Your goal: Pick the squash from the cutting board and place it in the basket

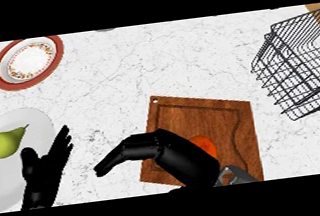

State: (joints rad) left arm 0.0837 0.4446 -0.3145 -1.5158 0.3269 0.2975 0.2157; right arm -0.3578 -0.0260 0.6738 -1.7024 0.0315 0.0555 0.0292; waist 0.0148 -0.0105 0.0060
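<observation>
Right hand [170, 155] low over cutting board [210, 119], fingers over the orange squash [206, 145], which peeks out behind them, still on the board. Wire basket [303, 69] well apart, far right. Left hand [43, 173] fingers straight, resting beside pear [5, 143] plate [27, 121].

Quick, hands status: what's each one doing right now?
Left hand: open, holding nothing, resting by the pear plate.
Right hand: over the squash on the cutting board; grip cannot be told.
</observation>
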